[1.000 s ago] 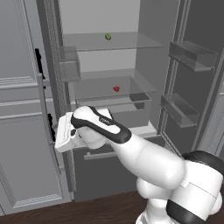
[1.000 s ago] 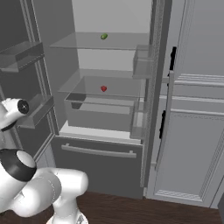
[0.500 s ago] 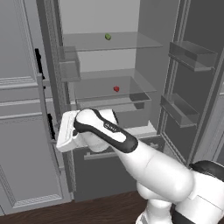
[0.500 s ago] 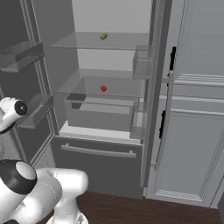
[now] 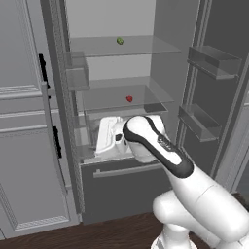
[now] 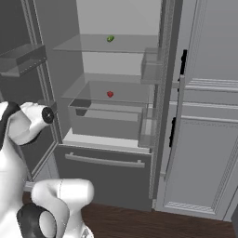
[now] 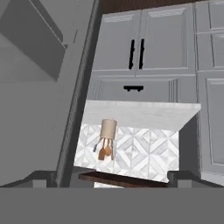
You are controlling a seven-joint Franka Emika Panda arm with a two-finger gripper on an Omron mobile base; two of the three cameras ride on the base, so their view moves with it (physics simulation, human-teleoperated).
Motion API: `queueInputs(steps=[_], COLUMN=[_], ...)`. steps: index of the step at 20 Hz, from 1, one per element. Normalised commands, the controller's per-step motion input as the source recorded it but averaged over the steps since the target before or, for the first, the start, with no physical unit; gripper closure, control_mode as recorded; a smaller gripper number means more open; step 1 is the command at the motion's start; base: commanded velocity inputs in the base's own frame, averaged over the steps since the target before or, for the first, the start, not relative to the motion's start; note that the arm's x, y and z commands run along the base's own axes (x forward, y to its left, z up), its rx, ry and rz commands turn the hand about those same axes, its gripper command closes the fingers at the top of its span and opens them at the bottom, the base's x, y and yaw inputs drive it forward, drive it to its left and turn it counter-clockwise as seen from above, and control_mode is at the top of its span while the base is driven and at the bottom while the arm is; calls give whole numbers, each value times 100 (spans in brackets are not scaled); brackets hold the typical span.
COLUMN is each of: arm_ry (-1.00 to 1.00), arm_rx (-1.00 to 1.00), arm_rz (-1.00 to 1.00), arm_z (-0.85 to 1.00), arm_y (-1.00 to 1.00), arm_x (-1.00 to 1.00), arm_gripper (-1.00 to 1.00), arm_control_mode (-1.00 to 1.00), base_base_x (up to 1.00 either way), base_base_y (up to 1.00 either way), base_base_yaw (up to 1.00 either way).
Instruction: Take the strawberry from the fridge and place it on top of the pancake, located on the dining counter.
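Nearest the base cameras, the white arm reaches forward toward the open fridge, wrist bent so the hand sits low in front of the clear crisper bin, above the bottom drawer with its silver bar handle. Claw jaws stand wide apart with nothing between them; in the hand view the two dark fingertips sit at opposite sides of the frame. That view is rolled upside down and looks away from the shelves at panelled grey cabinets with black handles, a white desk edge, a patterned tile backsplash and a tan utensil holder with wooden spoons. Further in, the strawberry rests on the lower glass shelf, just above the crisper bin, clear of the claw. Higher and deeper, a small green round fruit sits on the upper glass shelf. Both fridge doors are swung open, door bins showing on the right in the left base view. Grey cabinet panels flank the fridge.
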Motion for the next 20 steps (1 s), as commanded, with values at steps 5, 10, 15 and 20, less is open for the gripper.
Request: queueInputs(steps=[5,10,15,20], arm_ry=[0,-16,-27,-27], arm_rx=[-10,-21,-55,-77], arm_rz=[5,24,47,55], arm_z=[1,-10,-43,-46], arm_y=[-100,-100,-86,-54], arm_x=[46,68,23,-3], arm_gripper=[-100,-100,-100,-100], arm_control_mode=[-100,-100,-100,-100], base_base_x=[0,0,0,0], base_base_y=[0,0,0,0], base_base_yaw=[0,0,0,0])
